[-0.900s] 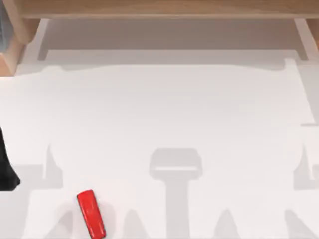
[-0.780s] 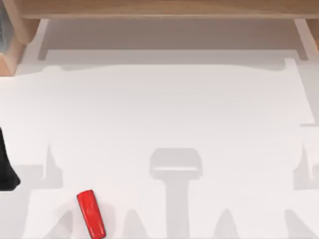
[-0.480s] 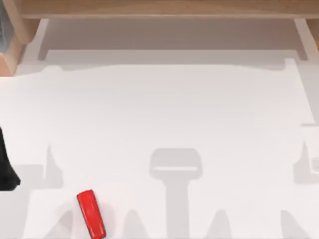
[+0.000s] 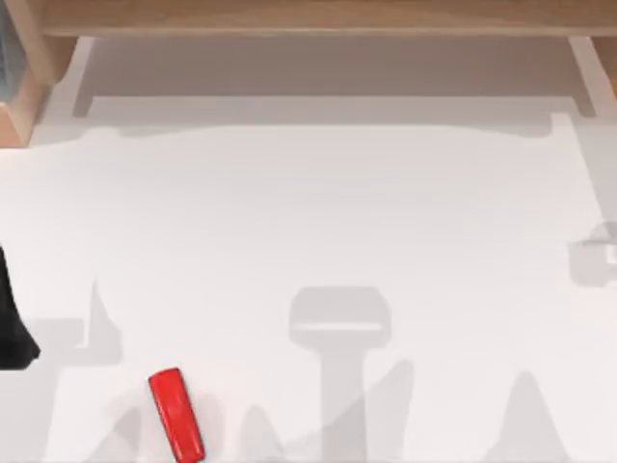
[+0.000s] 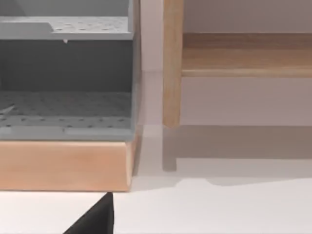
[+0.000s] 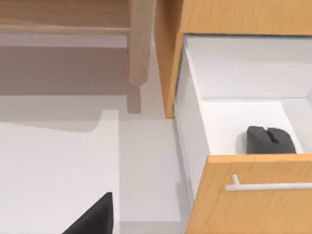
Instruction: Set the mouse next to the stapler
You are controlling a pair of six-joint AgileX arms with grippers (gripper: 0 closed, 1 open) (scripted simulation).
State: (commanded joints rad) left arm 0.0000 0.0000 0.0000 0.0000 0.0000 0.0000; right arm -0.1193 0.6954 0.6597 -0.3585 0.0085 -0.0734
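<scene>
The red stapler (image 4: 175, 415) lies near the front left of the white table, its long axis running roughly front to back. In the right wrist view the dark grey mouse (image 6: 269, 140) rests inside an open white-lined drawer (image 6: 195, 131), close behind the drawer's wooden front. A black part of my right gripper (image 6: 95, 218) shows above the table, to the side of that drawer and apart from the mouse. A black part of my left arm (image 4: 10, 323) sits at the table's left edge, and the left gripper (image 5: 95, 219) shows as a dark tip in the left wrist view.
The drawer front (image 6: 253, 204) carries a metal bar handle (image 6: 268, 186). A wooden frame (image 4: 308, 19) runs along the back of the table. A grey shelf unit (image 5: 66, 73) on a wooden base stands at the back left, beside a wooden post (image 5: 172, 63).
The right arm's shadows on the right side of the table have shifted toward the back. The stapler and the left arm have not moved.
</scene>
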